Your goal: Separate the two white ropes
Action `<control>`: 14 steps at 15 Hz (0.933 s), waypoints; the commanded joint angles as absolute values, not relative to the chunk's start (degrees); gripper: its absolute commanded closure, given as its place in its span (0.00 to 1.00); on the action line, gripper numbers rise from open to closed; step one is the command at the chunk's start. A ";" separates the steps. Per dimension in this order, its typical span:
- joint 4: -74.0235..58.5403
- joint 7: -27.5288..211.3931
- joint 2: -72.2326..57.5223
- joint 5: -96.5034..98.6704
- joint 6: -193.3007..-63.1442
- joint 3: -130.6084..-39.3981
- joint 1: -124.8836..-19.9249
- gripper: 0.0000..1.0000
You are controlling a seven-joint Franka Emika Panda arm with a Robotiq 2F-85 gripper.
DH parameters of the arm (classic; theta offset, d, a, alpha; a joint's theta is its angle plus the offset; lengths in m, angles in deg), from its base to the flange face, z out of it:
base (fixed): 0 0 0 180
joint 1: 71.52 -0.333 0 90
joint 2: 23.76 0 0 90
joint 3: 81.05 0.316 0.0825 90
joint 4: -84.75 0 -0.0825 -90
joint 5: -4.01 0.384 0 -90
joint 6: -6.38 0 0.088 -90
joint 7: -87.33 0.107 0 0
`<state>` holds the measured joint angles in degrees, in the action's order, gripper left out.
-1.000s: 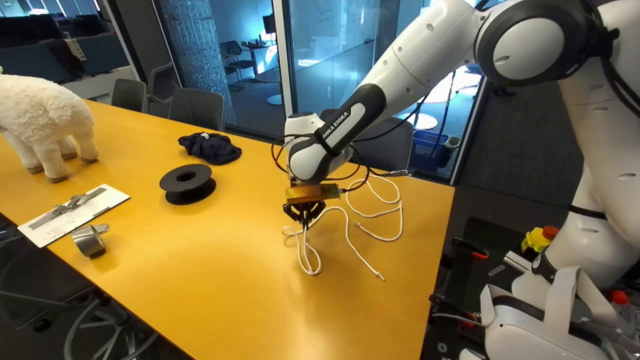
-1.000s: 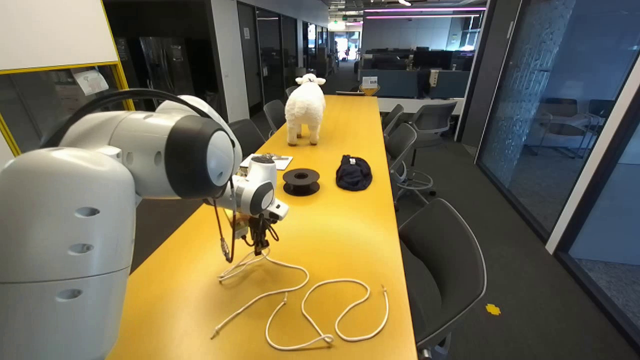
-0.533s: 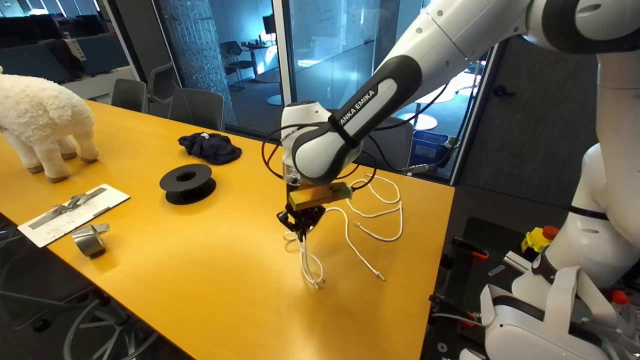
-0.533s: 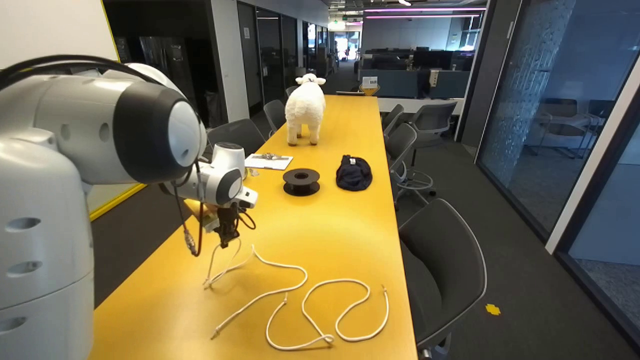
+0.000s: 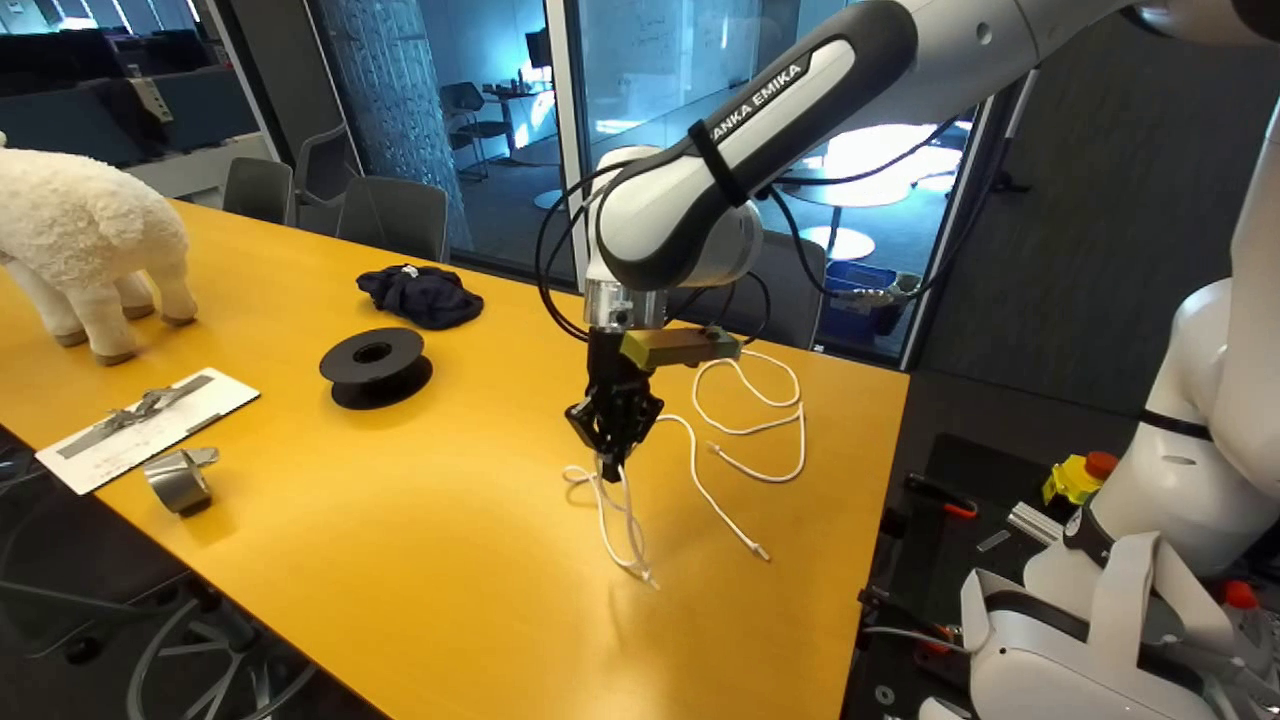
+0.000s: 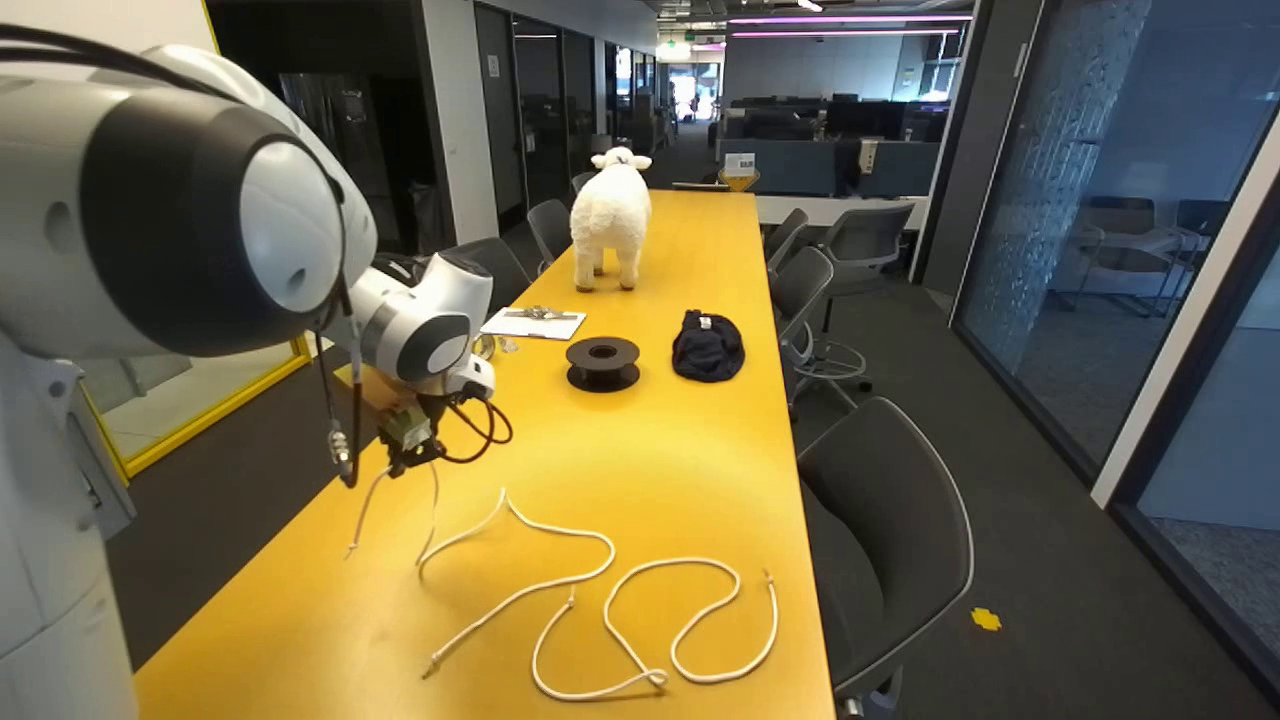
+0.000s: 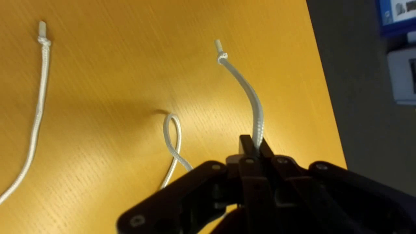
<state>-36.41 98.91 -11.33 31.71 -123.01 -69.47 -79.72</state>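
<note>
Rope [image 7: 253, 100] in the pincer [image 7: 256, 148], and the hold is plain: black fingers [image 7: 246, 143] pressed in on the white cord from either side, its knotted end poking out ahead of them in the wrist view. Over to both exterior views, and here's the pincer hovering above the yellow table [image 6: 720, 480], two strands of that rope hanging from it. The short one is the knotted end, and whether its tip meets the tabletop can't be told. The long one runs down below the pincer, bends, and sweeps round on the table to a far knotted tip, well out from the pincer. And the second rope [image 6: 690, 560]? It lies in loose curves on the table, apart from the pincer, one end just beside the held rope's sweep. Further out from the pincer, there's the black spool [image 6: 603, 376] and a dark cloth [image 6: 708, 350], and beyond those, farthest from the pincer, stands the white toy sheep [image 6: 612, 215].
</note>
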 commanded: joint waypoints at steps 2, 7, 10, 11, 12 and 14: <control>-43.02 80.01 -17.27 37.84 -115.60 -70.42 -75.48 0.99; -44.83 60.08 -12.96 40.77 -112.91 -72.23 -73.03 0.99; -44.47 52.28 -9.51 42.12 -112.17 -72.37 -71.86 0.99; -44.35 51.06 -8.58 42.51 -112.42 -72.26 -71.60 0.99; -44.34 50.85 -7.63 43.16 -113.56 -72.12 -71.66 0.99; -44.06 50.90 -5.54 43.68 -115.73 -71.96 -72.11 0.99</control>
